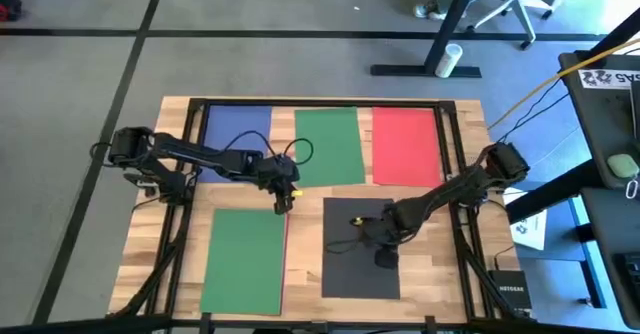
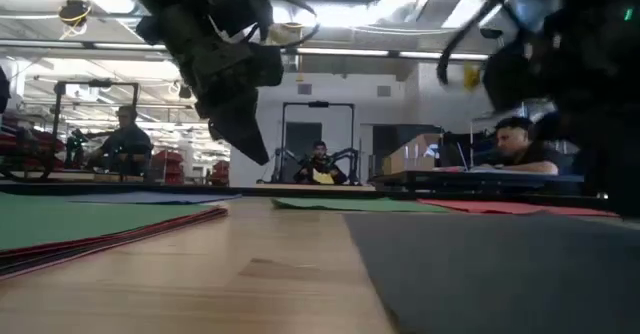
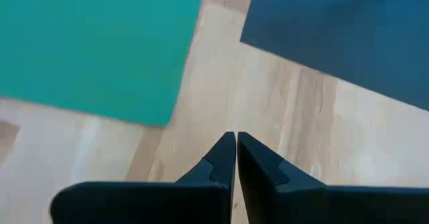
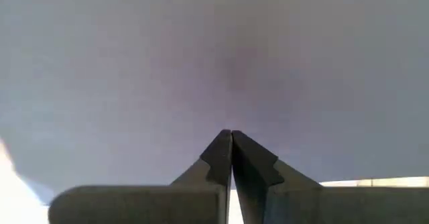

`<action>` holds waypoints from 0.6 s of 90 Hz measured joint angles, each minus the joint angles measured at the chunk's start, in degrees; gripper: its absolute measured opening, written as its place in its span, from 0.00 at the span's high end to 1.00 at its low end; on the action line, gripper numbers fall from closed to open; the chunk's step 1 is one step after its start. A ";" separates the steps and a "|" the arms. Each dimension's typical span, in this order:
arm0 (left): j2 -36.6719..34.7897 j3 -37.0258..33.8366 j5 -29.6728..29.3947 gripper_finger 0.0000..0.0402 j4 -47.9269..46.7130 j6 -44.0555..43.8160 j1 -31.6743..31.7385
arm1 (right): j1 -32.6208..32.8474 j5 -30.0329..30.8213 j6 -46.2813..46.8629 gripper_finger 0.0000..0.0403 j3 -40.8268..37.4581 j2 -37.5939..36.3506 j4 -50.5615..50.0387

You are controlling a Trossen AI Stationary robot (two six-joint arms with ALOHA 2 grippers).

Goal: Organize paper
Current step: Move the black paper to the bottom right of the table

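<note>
High view: overhead, straight down, far enough to take in the whole table (image 1: 190,114), both arms and the floor around. Low view: at tabletop level, looking flat across the wood into the room behind, very close to the surface. Left wrist view: looks down past its own fingers (image 3: 221,160) at bare wood, close in. Right wrist view: nearly on top of a dark sheet (image 4: 201,49), which fills it. High and low views share the tabletop; each wrist view covers a small patch of it.
</note>
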 joint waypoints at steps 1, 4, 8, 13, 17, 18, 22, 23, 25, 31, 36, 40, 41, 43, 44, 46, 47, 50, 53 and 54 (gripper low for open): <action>0.00 -0.06 0.00 1.00 0.19 -0.12 -0.03 | 0.06 0.34 0.46 1.00 0.00 -0.41 -0.11; 0.00 -0.20 -0.02 1.00 0.57 -0.67 -0.11 | 0.29 1.25 1.75 1.00 -0.02 -1.65 -0.46; 0.00 -0.25 -0.02 1.00 1.01 -1.18 -0.11 | 0.30 2.56 4.06 1.00 -0.04 -3.64 -0.46; 0.00 -0.25 0.00 1.00 1.83 -2.44 -0.28 | 0.24 4.34 7.91 1.00 -0.02 -5.96 0.26; 0.00 -0.27 -0.01 1.00 2.47 -3.66 -0.47 | 0.12 5.93 11.94 1.00 0.00 -7.60 0.64; 0.00 -0.30 0.00 1.00 2.71 -4.20 -0.53 | 0.12 6.31 13.02 1.00 0.00 -7.87 0.74; 0.00 -0.30 0.00 1.00 4.14 -5.74 -0.59 | 0.09 7.25 17.36 1.00 0.00 -8.69 1.51; 0.00 -0.30 0.01 1.00 4.50 -6.13 -0.61 | 0.08 7.30 18.51 1.00 0.00 -8.84 1.83; 0.00 -0.30 0.03 1.00 5.04 -7.09 -0.59 | 0.08 7.37 20.87 1.00 0.00 -9.02 2.60; 0.00 -0.30 -0.06 1.00 6.33 -9.67 -0.59 | 0.08 7.24 26.34 1.00 0.00 -9.10 5.09; 0.00 -0.30 -0.61 1.00 7.41 -11.17 -0.53 | 0.09 7.16 28.98 1.00 0.01 -8.60 8.25; 0.00 -0.30 -1.50 1.00 7.85 -11.73 -0.53 | 0.10 7.46 30.58 1.00 0.07 -7.85 11.09; 0.00 -0.30 -1.68 1.00 7.92 -11.82 -0.53 | 0.10 7.73 31.09 1.00 0.07 -7.65 11.60; 0.00 -0.30 -2.11 1.00 7.88 -11.94 -0.52 | 0.10 8.38 32.27 1.00 0.07 -7.27 12.47; 0.00 -0.30 -2.35 1.00 7.82 -11.99 -0.48 | 0.09 8.70 33.02 1.00 0.07 -7.09 12.77; 0.00 -0.30 -2.84 1.00 7.78 -12.12 -0.39 | 0.04 9.29 34.49 1.00 0.05 -6.76 13.32; 0.00 -0.30 -3.13 1.00 7.79 -12.27 -0.37 | -0.06 9.61 35.30 1.00 0.04 -6.59 13.57; 0.00 -0.30 -3.99 1.00 7.81 -12.87 -0.26 | -0.55 10.23 37.42 1.00 0.05 -6.06 14.40; 0.00 -0.30 -4.87 1.00 7.75 -13.43 -0.16 | -0.97 10.52 39.52 1.00 0.07 -5.50 15.15; 0.00 -0.30 -5.12 1.00 7.73 -13.64 -0.12 | -1.09 10.69 40.24 1.00 0.09 -5.32 15.26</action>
